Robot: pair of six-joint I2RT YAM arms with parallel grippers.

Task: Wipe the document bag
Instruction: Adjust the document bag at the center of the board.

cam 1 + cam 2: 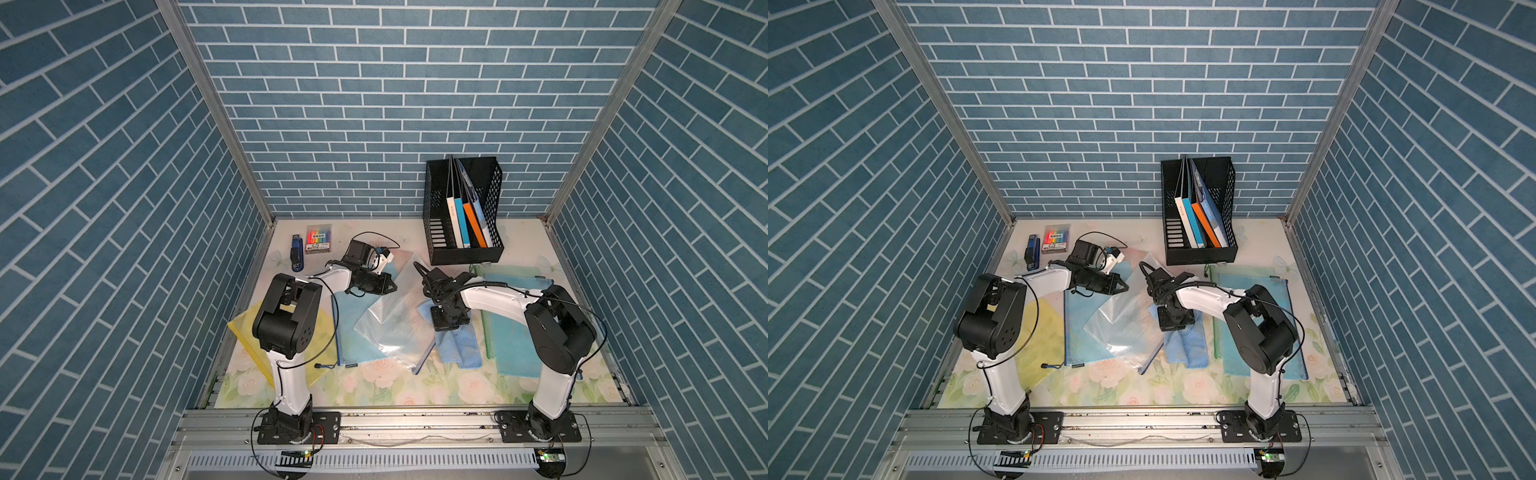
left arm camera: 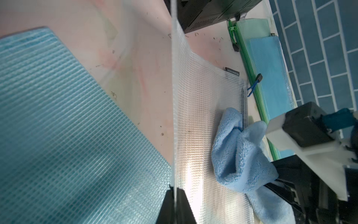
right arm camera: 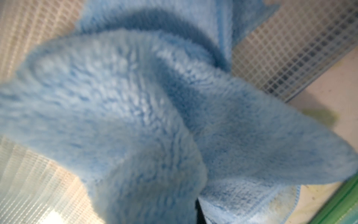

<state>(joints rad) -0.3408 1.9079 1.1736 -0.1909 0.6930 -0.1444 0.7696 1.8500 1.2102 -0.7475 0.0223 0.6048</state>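
The document bag (image 2: 203, 97) is glossy, clear, mesh-reinforced plastic, and the cloth (image 2: 242, 155) is fluffy, matt microfibre.

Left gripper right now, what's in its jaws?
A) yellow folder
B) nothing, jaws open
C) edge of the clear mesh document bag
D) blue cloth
C: in the left wrist view the left gripper is shut on the raised edge of the clear mesh document bag, while the blue cloth sits apart from its jaws.
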